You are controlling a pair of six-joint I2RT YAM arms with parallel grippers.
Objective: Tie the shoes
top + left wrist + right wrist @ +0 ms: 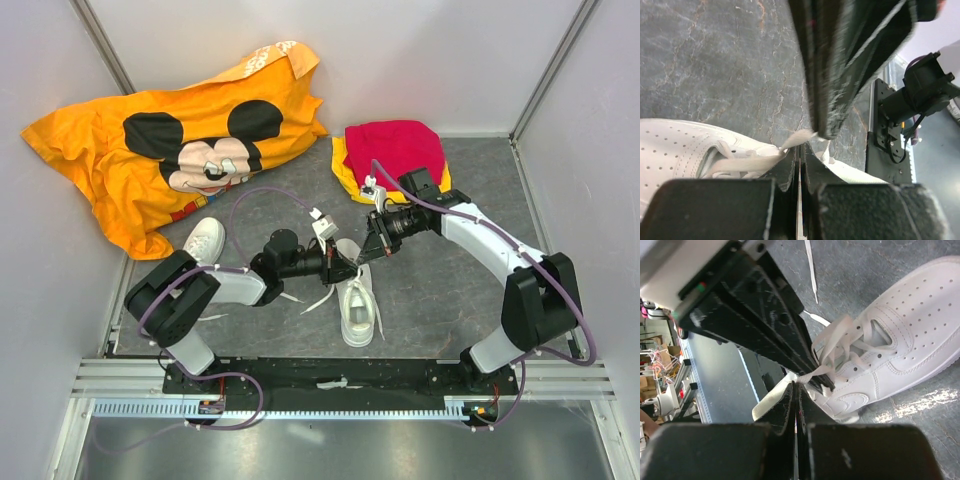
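1. Two plain white low-top sneakers lie on the dark grey marbled mat: the middle sneaker and the second sneaker, well to its left.
2. The left gripper is pinched on a flat white lace above the middle sneaker.
3. The right gripper, touching it there, is clamped on another lace strand.

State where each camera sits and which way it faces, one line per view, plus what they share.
Top external: above and behind the arms, looking down on the table; both arms show, left gripper and right gripper meeting over one shoe.
Left wrist: on the left arm, looking along its shut fingers at the lace; right gripper shows at the top.
Right wrist: on the right arm, looking along its shut fingers; left gripper shows at upper left.
Shared: all show that shoe and both grippers.
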